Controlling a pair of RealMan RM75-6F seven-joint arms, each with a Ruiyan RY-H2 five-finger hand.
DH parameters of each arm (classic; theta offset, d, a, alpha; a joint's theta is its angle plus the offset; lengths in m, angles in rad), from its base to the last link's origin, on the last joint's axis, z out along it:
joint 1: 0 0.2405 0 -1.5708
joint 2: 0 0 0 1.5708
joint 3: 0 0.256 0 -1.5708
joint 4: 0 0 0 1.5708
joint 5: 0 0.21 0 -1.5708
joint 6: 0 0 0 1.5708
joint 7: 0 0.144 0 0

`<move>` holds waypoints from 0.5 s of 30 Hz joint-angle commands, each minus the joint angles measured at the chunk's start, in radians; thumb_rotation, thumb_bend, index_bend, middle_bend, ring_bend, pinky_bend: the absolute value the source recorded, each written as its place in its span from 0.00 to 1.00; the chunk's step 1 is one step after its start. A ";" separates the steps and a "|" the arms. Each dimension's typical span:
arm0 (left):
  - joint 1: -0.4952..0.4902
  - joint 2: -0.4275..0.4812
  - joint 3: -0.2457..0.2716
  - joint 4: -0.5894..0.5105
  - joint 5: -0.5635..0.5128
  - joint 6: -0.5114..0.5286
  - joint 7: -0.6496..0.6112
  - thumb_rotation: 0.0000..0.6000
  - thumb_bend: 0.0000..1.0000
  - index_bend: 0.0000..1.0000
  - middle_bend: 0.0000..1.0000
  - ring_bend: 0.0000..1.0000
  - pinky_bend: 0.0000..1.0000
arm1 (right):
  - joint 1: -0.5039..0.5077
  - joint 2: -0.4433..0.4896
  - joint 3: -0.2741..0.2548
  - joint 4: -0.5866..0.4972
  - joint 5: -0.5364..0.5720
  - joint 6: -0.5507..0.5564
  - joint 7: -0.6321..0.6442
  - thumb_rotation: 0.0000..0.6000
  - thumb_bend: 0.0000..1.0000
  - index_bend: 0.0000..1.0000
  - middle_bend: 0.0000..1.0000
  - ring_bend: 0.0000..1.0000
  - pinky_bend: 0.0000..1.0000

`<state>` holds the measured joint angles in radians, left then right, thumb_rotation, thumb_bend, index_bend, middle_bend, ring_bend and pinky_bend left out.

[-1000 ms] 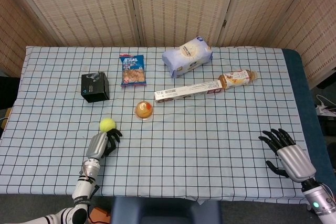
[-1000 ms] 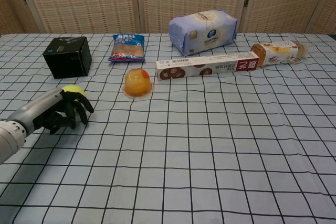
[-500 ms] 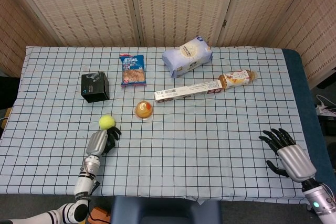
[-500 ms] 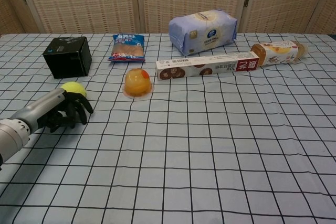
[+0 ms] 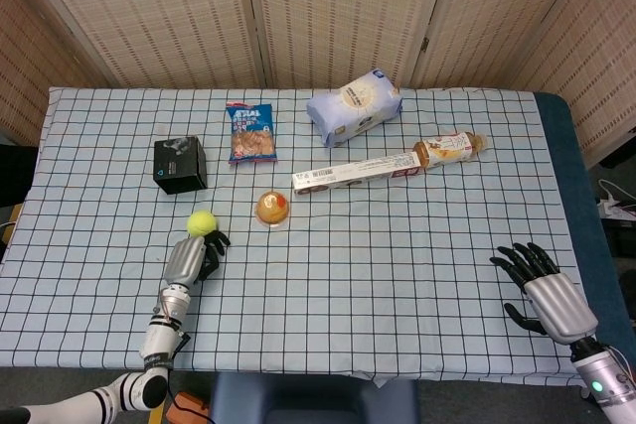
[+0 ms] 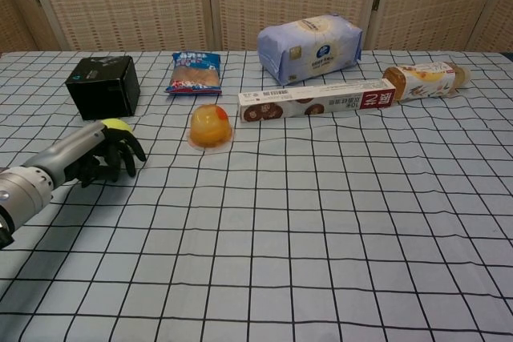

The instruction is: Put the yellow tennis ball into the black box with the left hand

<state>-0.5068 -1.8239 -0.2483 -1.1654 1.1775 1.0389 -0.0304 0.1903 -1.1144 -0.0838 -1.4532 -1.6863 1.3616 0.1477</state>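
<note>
Overhead, your checked tablecloth [image 5: 397,245] carries everything. At the back lie a pale blue bag [image 5: 353,106] and a long white carton [image 5: 355,175], then a brown-capped bottle [image 5: 449,148] on its side and a blue snack packet [image 5: 250,132]. The black box [image 5: 180,164] stands near the left edge. Your left hand [image 5: 187,259] lies with fingers curled loosely, knuckles against the yellow tennis ball [image 5: 202,222], not gripping it; the ball rests on the cloth between box and hand. Your right hand [image 5: 542,291] rests spread and empty. An orange jelly cup [image 5: 272,209] sits beside the ball.

Bright, even indoor light; soft faint shadows; both views sharp, glare-free.
</note>
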 commanded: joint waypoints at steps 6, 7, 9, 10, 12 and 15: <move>-0.031 -0.016 -0.014 0.035 -0.004 -0.018 -0.001 1.00 0.95 0.42 0.49 0.54 0.78 | 0.000 -0.001 0.001 0.001 0.002 -0.001 0.000 1.00 0.27 0.16 0.08 0.00 0.02; -0.036 -0.019 -0.016 0.042 -0.003 -0.020 -0.002 1.00 0.95 0.42 0.49 0.54 0.78 | 0.000 -0.001 0.001 0.001 0.002 -0.001 0.000 1.00 0.27 0.16 0.08 0.00 0.02; -0.047 -0.023 -0.020 0.059 -0.001 -0.024 -0.003 1.00 0.95 0.42 0.49 0.54 0.78 | 0.001 -0.001 0.001 0.002 0.002 -0.001 0.000 1.00 0.27 0.16 0.08 0.00 0.02; -0.051 -0.025 -0.022 0.066 0.000 -0.025 -0.003 1.00 0.95 0.42 0.49 0.54 0.78 | 0.001 -0.001 0.001 0.002 0.002 -0.001 0.001 1.00 0.27 0.16 0.08 0.00 0.02; -0.058 -0.028 -0.025 0.079 0.000 -0.027 -0.006 1.00 0.95 0.42 0.49 0.54 0.78 | 0.001 -0.001 0.000 0.001 0.001 0.000 0.001 1.00 0.27 0.16 0.08 0.00 0.02; -0.067 -0.032 -0.028 0.098 -0.001 -0.031 -0.008 1.00 0.95 0.43 0.49 0.54 0.78 | 0.000 -0.001 -0.001 0.002 -0.003 0.001 0.001 1.00 0.27 0.16 0.08 0.00 0.02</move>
<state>-0.5707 -1.8544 -0.2747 -1.0710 1.1769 1.0096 -0.0371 0.1907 -1.1155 -0.0851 -1.4516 -1.6898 1.3630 0.1485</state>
